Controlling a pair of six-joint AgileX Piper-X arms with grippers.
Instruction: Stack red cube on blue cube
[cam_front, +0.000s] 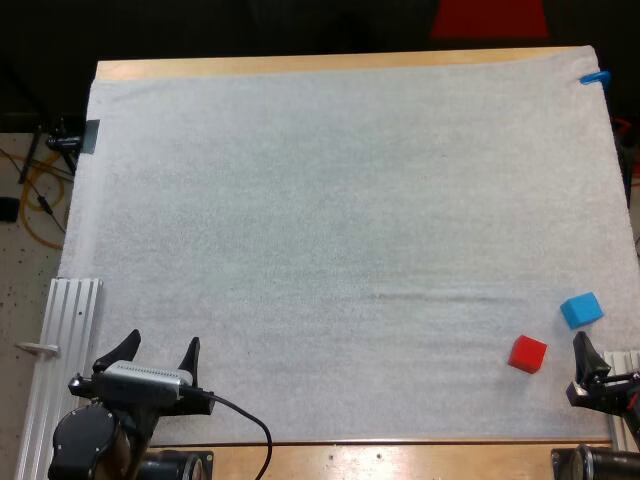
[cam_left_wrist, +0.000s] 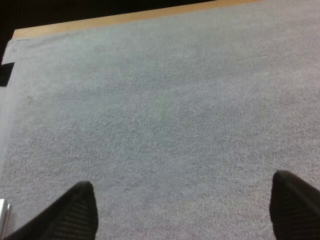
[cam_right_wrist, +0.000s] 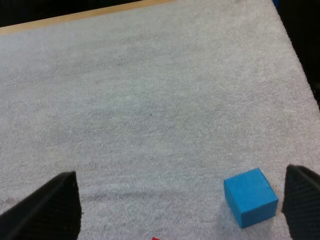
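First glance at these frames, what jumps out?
Two bright cubes stand out against the wide white mat. The red cube and the blue cube sit apart near its near right corner, the blue one a little farther back and to the right. The right claw waits open just short of them, and the left claw is open at the mat's near left edge.

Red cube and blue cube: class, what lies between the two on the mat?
Only a bare strip of white mat. In the high view the red cube and the blue cube sit apart, not touching.
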